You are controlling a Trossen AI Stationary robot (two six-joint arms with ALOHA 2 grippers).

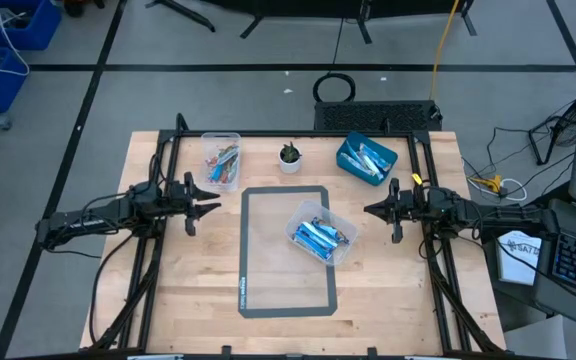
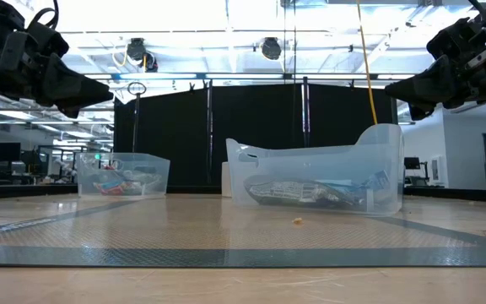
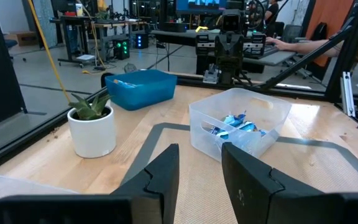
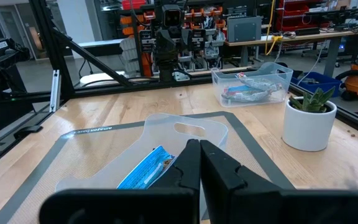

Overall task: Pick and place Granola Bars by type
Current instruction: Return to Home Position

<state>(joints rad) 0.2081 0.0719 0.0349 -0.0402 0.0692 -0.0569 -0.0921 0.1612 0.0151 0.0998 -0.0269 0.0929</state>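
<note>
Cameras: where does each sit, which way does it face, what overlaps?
High: overhead, straight down on the table; shows left end effector and right end effector.
Low: table height, level across; both end effectors at top corners.
Left wrist: faces the right arm past its open fingers.
Right wrist: mirrored, fingers shut.
Shared: all see the clear tub of Granola Bars.

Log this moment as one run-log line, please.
left gripper: open, empty | right gripper: shut, empty | Granola Bars: in middle tub, left tub, blue bin
</note>
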